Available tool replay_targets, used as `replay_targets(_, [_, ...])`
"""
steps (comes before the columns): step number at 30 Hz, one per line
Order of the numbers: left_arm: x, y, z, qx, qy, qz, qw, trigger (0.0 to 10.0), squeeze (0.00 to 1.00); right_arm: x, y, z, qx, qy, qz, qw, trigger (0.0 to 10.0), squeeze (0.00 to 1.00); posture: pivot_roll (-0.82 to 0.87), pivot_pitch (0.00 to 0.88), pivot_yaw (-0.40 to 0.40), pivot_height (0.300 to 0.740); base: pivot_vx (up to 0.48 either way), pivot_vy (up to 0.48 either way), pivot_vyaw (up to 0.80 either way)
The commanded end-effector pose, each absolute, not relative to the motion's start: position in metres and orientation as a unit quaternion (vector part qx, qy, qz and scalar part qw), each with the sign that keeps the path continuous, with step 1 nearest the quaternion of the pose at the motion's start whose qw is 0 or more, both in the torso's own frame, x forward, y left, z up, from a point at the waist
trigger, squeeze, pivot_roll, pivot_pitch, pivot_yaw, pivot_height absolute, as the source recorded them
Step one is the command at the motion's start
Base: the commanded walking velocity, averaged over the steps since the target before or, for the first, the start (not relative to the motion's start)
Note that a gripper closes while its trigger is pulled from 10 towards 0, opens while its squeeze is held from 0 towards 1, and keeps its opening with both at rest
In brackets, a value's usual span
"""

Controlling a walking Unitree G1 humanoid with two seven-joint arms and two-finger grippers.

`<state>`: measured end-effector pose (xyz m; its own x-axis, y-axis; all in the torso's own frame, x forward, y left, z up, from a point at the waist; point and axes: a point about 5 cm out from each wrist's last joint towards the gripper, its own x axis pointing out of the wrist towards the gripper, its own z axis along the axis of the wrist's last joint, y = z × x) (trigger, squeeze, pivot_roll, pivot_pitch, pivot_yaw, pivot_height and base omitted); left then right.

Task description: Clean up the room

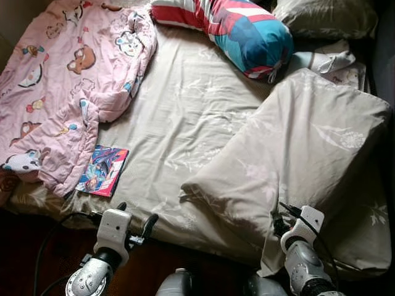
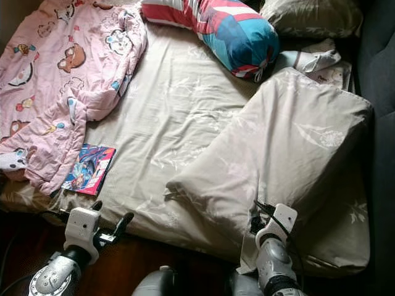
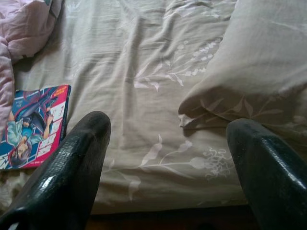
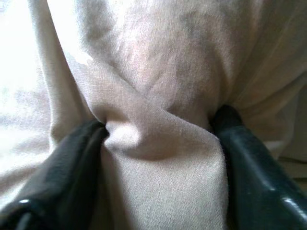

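Note:
A large beige pillow (image 1: 296, 148) lies slanted on the right side of the bed (image 1: 185, 111). My right gripper (image 4: 160, 129) is at its near corner, open around a bunched fold of the pillowcase (image 1: 271, 246) that hangs over the bed's front edge. My left gripper (image 1: 137, 213) hovers open at the bed's front edge with nothing between its fingers. A colourful comic book (image 1: 103, 171) lies just ahead and left of it, also seen as a book (image 3: 33, 124) in the left wrist view. A crumpled pink cartoon blanket (image 1: 68, 80) covers the bed's left side.
A striped red, white and blue bolster (image 1: 241, 31) lies across the head of the bed, with a second beige pillow (image 1: 327, 18) and some crumpled cloth (image 1: 330, 61) at the back right. Dark floor (image 1: 37, 246) with a black cable runs along the front.

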<state>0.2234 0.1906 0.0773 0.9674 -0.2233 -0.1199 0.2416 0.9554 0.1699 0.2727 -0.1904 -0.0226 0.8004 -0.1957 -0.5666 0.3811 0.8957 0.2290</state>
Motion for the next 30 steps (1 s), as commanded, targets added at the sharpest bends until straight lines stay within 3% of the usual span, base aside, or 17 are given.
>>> replay_targets(1, [0.22,0.2,0.069,0.1,0.076,-0.105,0.986,10.0,0.0,0.242,-0.161,-0.052,0.176,0.36,-0.126,0.908,0.0,0.0,0.11,0.343,0.201,0.711,0.0,0.0,0.0])
replay_targets(18, [0.232,0.201,0.064,0.101,0.081,-0.1,0.987,10.0,0.0,0.25,-0.17,-0.045,0.153,0.346,-0.152,0.913,0.0,0.0,0.09,0.295,0.187,0.711,0.0,0.0,0.0])
replay_targets(30, [0.239,0.2,0.058,0.099,0.081,-0.097,0.987,10.0,0.0,0.264,-0.217,-0.021,-0.002,0.284,-0.239,0.929,0.0,0.0,0.04,0.269,0.176,0.711,0.0,0.0,0.0])
